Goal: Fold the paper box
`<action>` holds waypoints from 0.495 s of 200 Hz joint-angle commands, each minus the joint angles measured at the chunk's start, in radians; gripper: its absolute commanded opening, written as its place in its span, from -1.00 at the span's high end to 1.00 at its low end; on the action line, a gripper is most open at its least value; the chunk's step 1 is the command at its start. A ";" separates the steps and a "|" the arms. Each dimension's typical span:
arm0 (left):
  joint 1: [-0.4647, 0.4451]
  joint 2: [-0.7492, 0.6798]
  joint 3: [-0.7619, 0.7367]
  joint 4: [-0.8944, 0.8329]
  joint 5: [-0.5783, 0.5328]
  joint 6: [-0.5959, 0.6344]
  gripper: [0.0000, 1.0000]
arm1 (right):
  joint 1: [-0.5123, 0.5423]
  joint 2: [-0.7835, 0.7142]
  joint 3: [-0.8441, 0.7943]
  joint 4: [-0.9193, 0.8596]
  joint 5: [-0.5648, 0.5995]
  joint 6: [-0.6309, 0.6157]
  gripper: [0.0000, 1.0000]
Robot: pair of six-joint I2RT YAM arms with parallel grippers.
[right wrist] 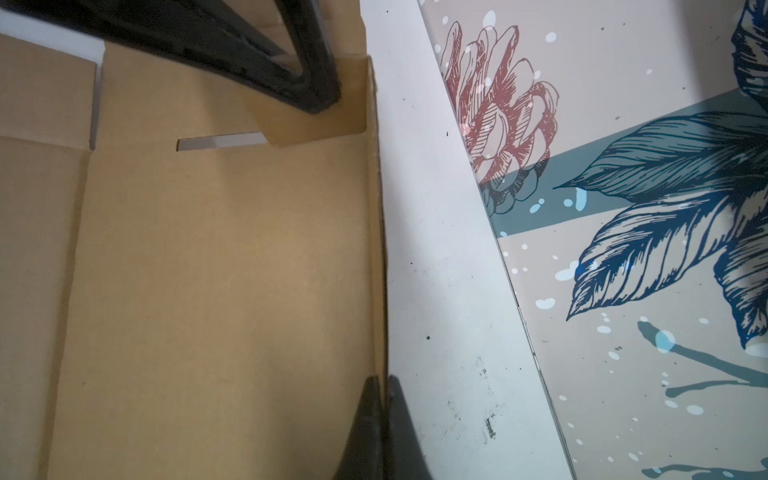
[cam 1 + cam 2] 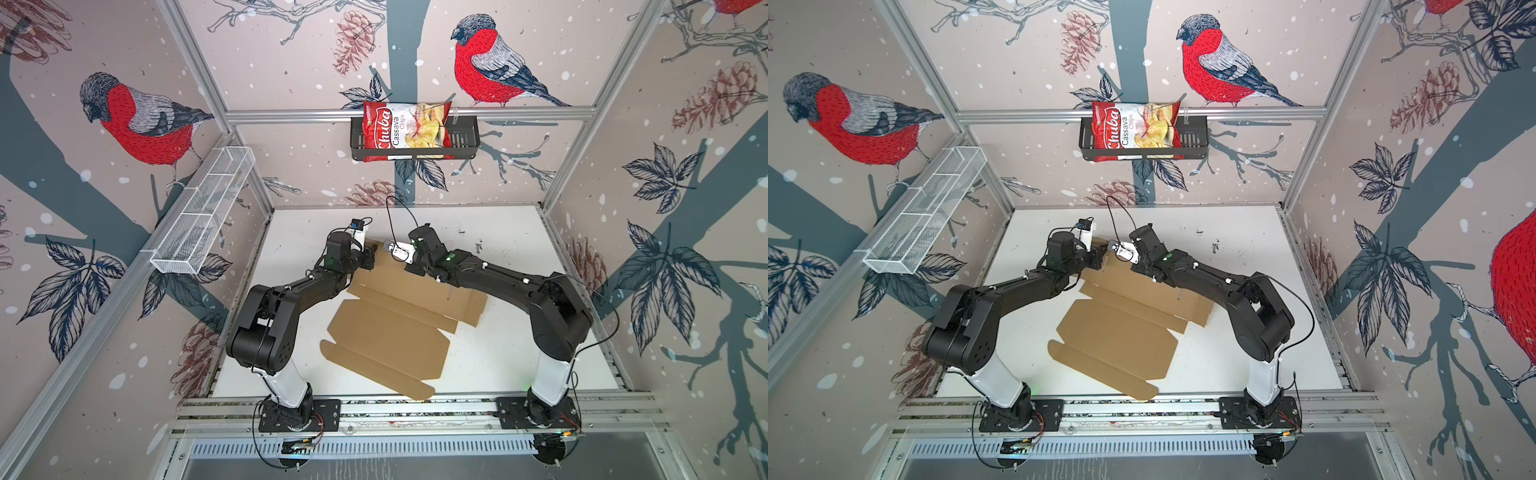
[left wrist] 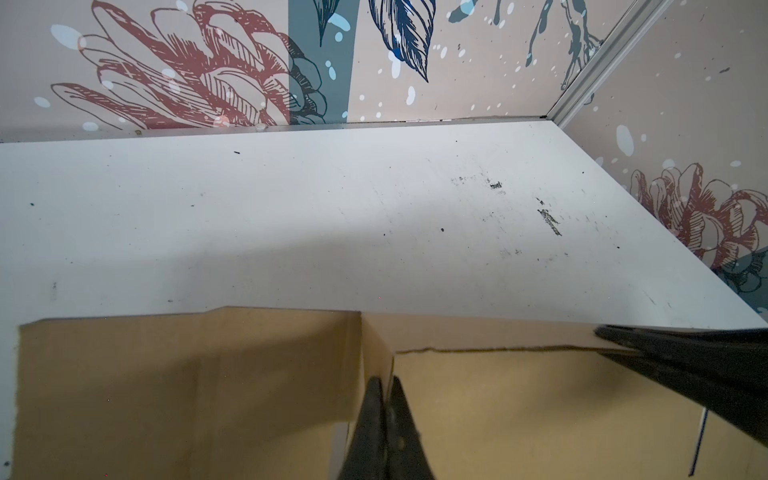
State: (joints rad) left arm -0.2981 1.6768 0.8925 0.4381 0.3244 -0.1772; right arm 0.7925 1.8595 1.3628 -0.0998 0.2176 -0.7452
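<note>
Fingers: the left gripper is clamped on a short upright tab of the paper box. The right gripper is clamped on the low raised wall next to that tab, its fingers astride the cardboard edge.
Paper box: mostly a flat die-cut sheet, lying skewed from the middle of the worktop's near edge up to its centre. Only the far end stands up, where both grippers meet.
Step in hand: probably squaring the far corner by bringing the tab in against the wall.
Doing it well: pinch low, close to the creases. Swing the tab along its score rather than pulling on it. Brace the wall upright so it cannot spring flat. The sheet lies loose on the worktop and may slide.
Around: a chips bag in a black basket on the back wall, and a wire basket on the left wall.
</note>
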 commanded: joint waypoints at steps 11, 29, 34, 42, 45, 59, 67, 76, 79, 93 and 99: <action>-0.007 -0.042 0.018 -0.028 0.059 -0.004 0.72 | -0.012 -0.013 -0.034 0.133 0.089 -0.073 1.00; 0.007 -0.069 0.020 -0.056 0.071 -0.018 0.53 | -0.013 -0.029 -0.076 0.195 0.123 -0.146 1.00; 0.014 -0.078 0.019 -0.061 0.077 -0.024 0.49 | -0.015 -0.032 -0.087 0.210 0.135 -0.161 1.00; 0.026 -0.093 0.015 -0.069 0.091 -0.033 0.40 | -0.016 -0.035 -0.097 0.227 0.150 -0.185 1.00; 0.031 -0.098 0.015 -0.073 0.097 -0.034 0.37 | -0.016 -0.037 -0.101 0.233 0.154 -0.192 1.00; 0.050 -0.132 0.006 -0.088 0.121 -0.039 0.25 | -0.018 -0.051 -0.127 0.269 0.160 -0.225 1.00; 0.060 -0.159 -0.004 -0.097 0.126 -0.038 0.20 | -0.018 -0.060 -0.141 0.282 0.158 -0.243 1.00; 0.074 -0.193 -0.021 -0.108 0.127 -0.042 0.16 | -0.018 -0.068 -0.148 0.285 0.159 -0.260 1.00; 0.080 -0.205 -0.028 -0.113 0.123 -0.046 0.15 | -0.018 -0.071 -0.149 0.285 0.160 -0.265 1.00; 0.108 -0.266 -0.074 -0.124 0.111 -0.070 0.12 | -0.019 -0.079 -0.152 0.280 0.158 -0.281 1.00; 0.116 -0.291 -0.105 -0.132 0.097 -0.076 0.11 | -0.019 -0.082 -0.154 0.278 0.155 -0.287 1.00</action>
State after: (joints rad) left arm -0.2146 1.4582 0.8482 0.3416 0.4244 -0.2138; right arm 0.7738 1.7962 1.2148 0.1230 0.3527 -0.9718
